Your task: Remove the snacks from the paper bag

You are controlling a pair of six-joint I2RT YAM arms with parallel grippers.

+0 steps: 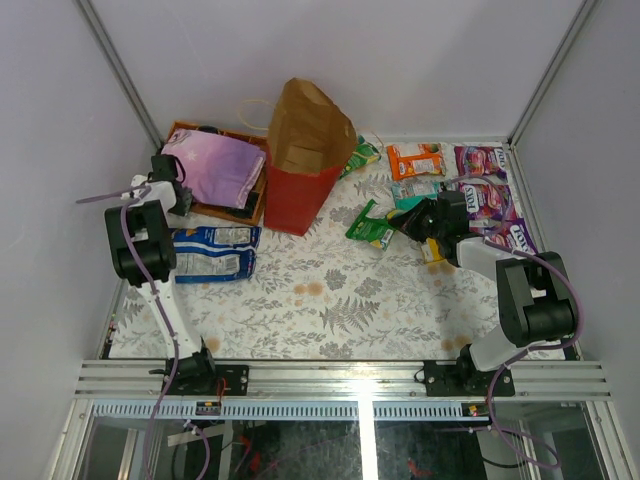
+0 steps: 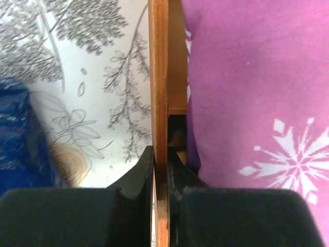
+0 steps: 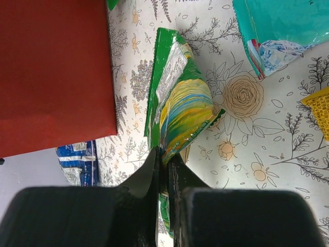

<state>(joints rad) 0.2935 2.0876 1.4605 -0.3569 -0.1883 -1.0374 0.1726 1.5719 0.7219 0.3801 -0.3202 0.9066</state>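
Many snacks lie on the counter; right fingers pinch a green packet, left fingers the tray rim; bag inside hidden

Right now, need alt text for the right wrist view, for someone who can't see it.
The right gripper is shut on the edge of a green snack packet over the floral tablecloth. The red paper bag fills the upper left, a teal packet lies at the upper right, and a blue-and-white packet shows at the lower left.
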